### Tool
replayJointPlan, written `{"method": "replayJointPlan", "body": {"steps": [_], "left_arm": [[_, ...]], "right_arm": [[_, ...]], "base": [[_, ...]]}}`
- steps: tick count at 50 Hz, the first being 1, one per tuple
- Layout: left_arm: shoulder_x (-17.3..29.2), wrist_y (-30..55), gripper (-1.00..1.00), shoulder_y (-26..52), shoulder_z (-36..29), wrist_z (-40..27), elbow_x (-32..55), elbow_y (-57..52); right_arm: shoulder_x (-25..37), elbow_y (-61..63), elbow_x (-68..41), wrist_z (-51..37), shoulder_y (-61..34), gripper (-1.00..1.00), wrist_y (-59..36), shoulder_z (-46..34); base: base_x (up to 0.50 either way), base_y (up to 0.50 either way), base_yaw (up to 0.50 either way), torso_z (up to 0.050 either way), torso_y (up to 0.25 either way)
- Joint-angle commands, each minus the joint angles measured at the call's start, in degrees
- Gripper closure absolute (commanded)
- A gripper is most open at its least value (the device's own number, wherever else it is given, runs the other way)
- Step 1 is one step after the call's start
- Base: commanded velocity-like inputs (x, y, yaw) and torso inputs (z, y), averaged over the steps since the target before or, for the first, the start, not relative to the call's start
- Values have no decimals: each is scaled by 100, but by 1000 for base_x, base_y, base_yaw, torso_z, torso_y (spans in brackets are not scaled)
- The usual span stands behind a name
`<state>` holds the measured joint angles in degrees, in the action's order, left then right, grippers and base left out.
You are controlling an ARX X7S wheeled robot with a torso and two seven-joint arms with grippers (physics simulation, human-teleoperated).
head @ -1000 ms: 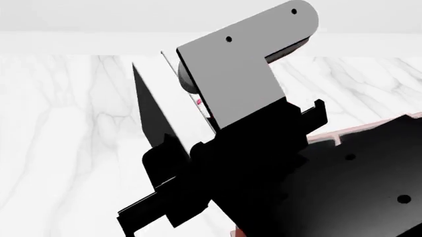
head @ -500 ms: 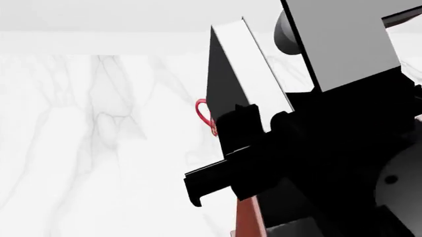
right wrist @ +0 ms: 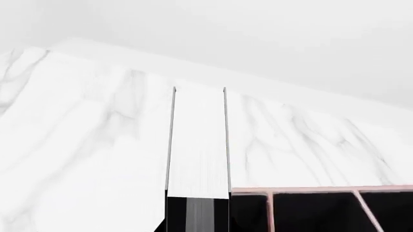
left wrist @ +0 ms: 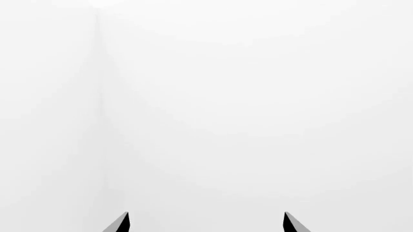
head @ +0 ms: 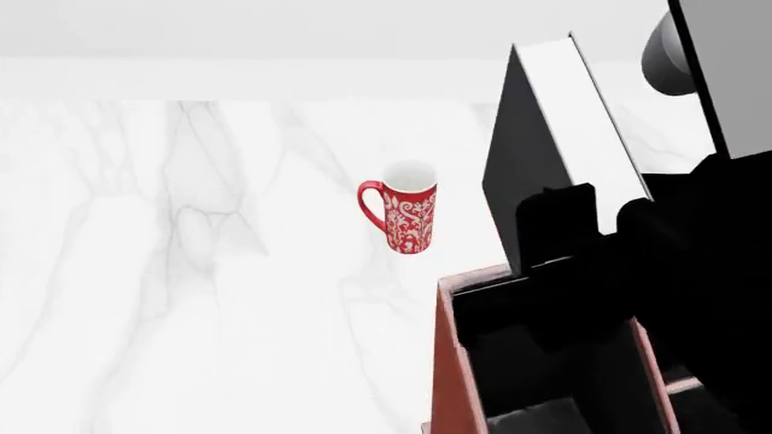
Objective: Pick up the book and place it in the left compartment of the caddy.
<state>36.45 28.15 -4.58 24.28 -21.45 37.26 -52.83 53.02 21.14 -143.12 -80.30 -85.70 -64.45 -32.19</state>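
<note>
Above the caddy [head: 453, 362], right pincer [head: 591, 217] clamped on upright book [head: 531, 172], left pincer [left wrist: 205, 223] apart

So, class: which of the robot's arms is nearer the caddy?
Right. The right end effector holds the book directly above the caddy. The left end effector faces only blank white; no caddy shows in its view.

Work surface: a white marble table [head: 181, 298] with faint grey veining, running to a straight far edge. Beyond the edge, a plain pale wall [head: 241, 27], unmarked. A red mug [head: 408, 208] with a white pattern stands upright on the table, handle showing. Lighting is even and bright; shadows are soft. The left wrist view shows only blank white surface
</note>
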Motion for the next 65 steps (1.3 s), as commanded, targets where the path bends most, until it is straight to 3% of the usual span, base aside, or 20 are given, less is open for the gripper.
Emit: {"method": "replayJointPlan", "body": {"steps": [1,25,65], "left_arm": [[10,-19,-100,-11,-15,-18,-10,13],[53,-22,-100,-15,-83,-89,-56,-7],[101,-82,-100,-57,-107,-134,-35,5]], "right_arm": [[440,-83,-7,-6,-23,100,-97,-30],[912,497,-1550,-391,-659,100,150,-785],[911,-96,-135,709,383,100,-58,-721]], "base": [[0,0,0,0,0],[0,0,0,0,1],[0,0,0,1,1]]}}
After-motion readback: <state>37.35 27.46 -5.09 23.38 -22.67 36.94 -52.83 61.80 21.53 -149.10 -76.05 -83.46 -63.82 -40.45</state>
